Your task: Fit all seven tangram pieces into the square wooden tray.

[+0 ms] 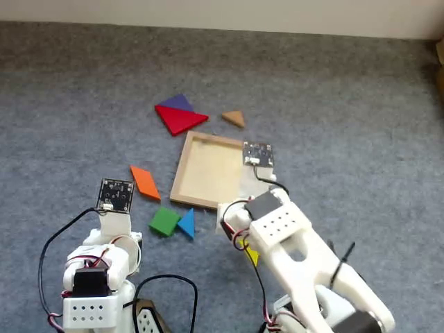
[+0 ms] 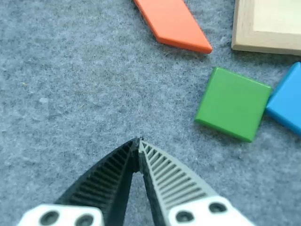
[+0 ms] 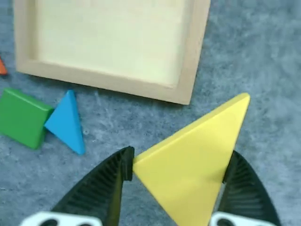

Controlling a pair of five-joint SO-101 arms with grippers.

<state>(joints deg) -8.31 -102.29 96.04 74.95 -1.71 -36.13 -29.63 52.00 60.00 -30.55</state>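
Observation:
The square wooden tray (image 1: 182,170) lies mid-table with nothing in it. My right gripper (image 3: 181,165) is shut on a yellow triangle (image 3: 188,157), held just off the tray's near rim (image 3: 188,70); a sliver of that yellow triangle (image 1: 252,257) shows under the arm. My left gripper (image 2: 138,142) is shut on nothing, over bare carpet short of the green square (image 2: 233,103). An orange parallelogram (image 1: 144,182) and the green square (image 1: 164,222) lie left of the tray, and a blue triangle in front of the tray. Beyond it are a red triangle (image 1: 179,118), a purple piece (image 1: 178,103) and a small brown triangle (image 1: 234,118).
Grey carpet covers the whole table, with open room on the right and far sides. The red triangle partly overlaps the purple piece. The green square and blue triangle (image 3: 68,122) touch each other near the tray's front left corner.

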